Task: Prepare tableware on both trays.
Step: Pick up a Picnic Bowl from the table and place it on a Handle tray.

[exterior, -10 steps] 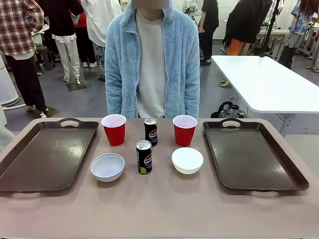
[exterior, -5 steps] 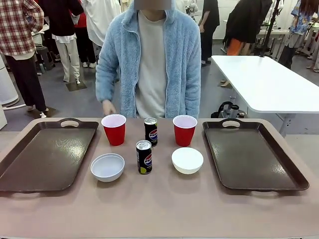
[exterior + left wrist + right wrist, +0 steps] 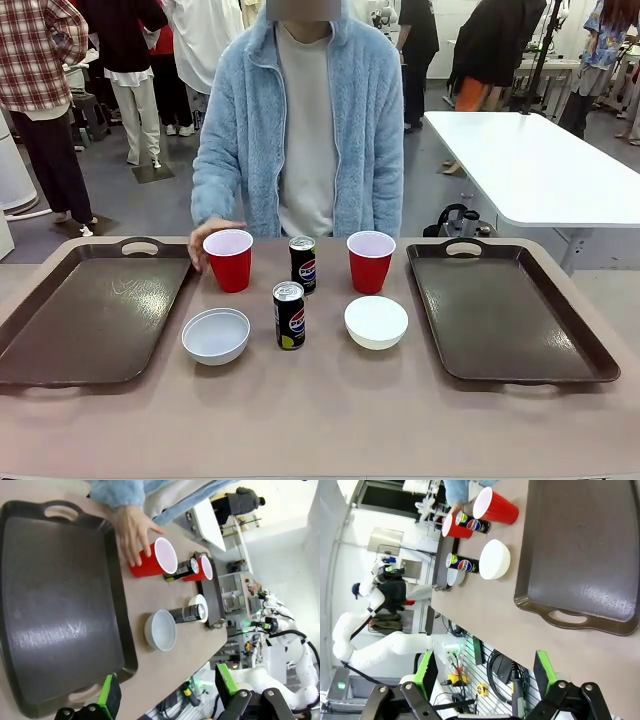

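Observation:
Between the two dark brown trays, left (image 3: 90,310) and right (image 3: 505,310), stand two red cups (image 3: 228,258) (image 3: 370,260), two black soda cans (image 3: 302,263) (image 3: 289,315) and two white bowls (image 3: 216,335) (image 3: 376,322). The person's hand (image 3: 205,236) rests against the left cup. In the left wrist view my left gripper (image 3: 167,690) is open, high above the near end of the left tray (image 3: 50,605); the hand (image 3: 132,530) touches the cup (image 3: 152,560). My right gripper (image 3: 484,672) is open, above the table's near edge beside the right tray (image 3: 580,545).
The person in a light blue fleece jacket (image 3: 305,120) stands at the far side of the table. A white table (image 3: 530,165) stands behind at the right, and other people stand farther back. Both trays are bare.
The person's hand came out from behind their side and dropped to the left red cup, now touching it. Tableware and trays have not moved.

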`<state>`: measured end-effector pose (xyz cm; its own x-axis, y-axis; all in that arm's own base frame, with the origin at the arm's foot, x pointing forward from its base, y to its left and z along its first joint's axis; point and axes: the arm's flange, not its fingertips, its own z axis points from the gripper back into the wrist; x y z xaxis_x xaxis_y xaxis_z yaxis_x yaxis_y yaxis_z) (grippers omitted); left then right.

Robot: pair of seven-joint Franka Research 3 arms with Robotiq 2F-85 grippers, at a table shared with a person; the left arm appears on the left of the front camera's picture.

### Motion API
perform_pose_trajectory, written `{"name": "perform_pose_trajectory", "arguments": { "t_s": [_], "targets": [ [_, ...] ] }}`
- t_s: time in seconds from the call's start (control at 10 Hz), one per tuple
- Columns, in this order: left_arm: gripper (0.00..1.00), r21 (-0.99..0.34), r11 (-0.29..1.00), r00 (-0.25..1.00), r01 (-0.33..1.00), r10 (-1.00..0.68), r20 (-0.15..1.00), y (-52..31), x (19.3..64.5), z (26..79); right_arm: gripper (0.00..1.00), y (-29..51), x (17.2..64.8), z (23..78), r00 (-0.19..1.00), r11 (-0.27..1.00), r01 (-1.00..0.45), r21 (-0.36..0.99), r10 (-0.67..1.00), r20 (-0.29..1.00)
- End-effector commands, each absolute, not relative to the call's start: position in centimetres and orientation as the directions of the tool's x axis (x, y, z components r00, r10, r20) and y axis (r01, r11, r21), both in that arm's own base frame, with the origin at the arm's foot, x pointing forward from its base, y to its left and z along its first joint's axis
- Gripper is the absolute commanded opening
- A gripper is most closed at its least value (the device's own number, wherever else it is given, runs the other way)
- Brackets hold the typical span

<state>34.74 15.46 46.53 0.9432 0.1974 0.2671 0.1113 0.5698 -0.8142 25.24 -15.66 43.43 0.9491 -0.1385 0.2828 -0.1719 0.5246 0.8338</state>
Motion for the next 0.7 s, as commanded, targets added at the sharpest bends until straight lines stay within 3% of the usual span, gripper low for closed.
{"name": "perform_pose_trajectory", "arguments": {
  "t_s": [0.0,0.3,0.6],
  "targets": [
    [1.00,-0.821,0.558,0.941,0.120,0.201,0.274,15.5,34.8,46.6,1.00,-13.8,25.9,46.5,0.966,0.586,-0.167,0.793,-0.063,0.250],
    [1.00,-0.821,0.558,0.941,0.120,0.201,0.274,15.5,34.8,46.6,1.00,-5.6,27.7,53.2,0.981,0.796,-0.173,0.580,0.083,0.178],
    [1.00,-0.821,0.558,0.941,0.120,0.201,0.274,15.5,34.8,46.6,1.00,4.5,32.0,52.9,0.993,0.953,-0.121,0.279,0.113,0.045]
  ]
}}
